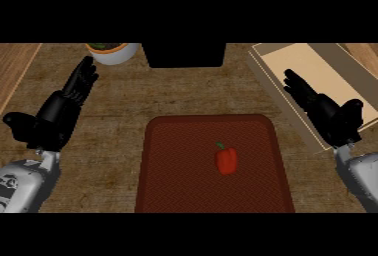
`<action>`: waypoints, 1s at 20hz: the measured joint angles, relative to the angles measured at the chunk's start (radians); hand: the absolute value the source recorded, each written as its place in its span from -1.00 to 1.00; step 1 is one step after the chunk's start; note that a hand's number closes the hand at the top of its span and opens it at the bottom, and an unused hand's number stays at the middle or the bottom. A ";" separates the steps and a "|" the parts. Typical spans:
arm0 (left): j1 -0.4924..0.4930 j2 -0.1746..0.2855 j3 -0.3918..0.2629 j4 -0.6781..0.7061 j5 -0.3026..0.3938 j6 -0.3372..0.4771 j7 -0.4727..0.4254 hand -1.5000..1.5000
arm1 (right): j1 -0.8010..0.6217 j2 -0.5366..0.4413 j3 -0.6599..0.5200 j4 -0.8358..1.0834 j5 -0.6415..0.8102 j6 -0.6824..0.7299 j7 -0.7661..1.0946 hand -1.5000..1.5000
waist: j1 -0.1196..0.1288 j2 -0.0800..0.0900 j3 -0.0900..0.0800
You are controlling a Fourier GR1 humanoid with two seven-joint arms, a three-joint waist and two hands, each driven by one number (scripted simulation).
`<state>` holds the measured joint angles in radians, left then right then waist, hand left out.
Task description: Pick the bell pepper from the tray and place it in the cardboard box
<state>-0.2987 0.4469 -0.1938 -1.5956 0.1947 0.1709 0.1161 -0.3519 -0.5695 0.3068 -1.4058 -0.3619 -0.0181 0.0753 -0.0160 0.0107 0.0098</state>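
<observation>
A red bell pepper (227, 160) with a green stem lies right of centre on the dark red tray (173, 185). The cardboard box (336, 65) stands open at the upper right, its pale floor bare. My right hand (332, 117) is open, fingers straight and pointing up-left, and it overlaps the box's near-left wall, up and to the right of the pepper. My left hand (55, 112) is open too, fingers straight, at the view's left, well away from the tray.
A white pot (112, 52) with a plant stands at the back left. A black block (183, 54) sits at the back centre. The brown counter (118, 105) runs round the tray, with a lighter wooden strip at the far left.
</observation>
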 measured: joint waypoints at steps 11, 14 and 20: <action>0.062 0.050 -0.025 0.025 -0.063 -0.110 -0.136 0.00 | 0.024 -0.162 -0.091 -0.331 0.231 -0.164 0.014 -1.00 | -0.012 -0.019 -0.012; 0.061 0.033 -0.036 0.039 -0.080 -0.118 -0.153 0.00 | 0.101 -0.177 -0.056 -0.380 0.337 -0.181 -0.065 -1.00 | -0.007 -0.016 -0.011; 0.062 0.030 -0.026 0.061 -0.094 -0.150 -0.183 0.00 | 0.134 -0.230 0.031 -0.435 0.538 -0.148 -0.103 -1.00 | 0.008 -0.012 -0.010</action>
<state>-0.2368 0.4770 -0.2194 -1.5345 0.1006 0.0208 -0.0673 -0.2175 -0.7990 0.3379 -1.8409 0.1761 -0.1658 -0.0272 -0.0079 -0.0018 -0.0006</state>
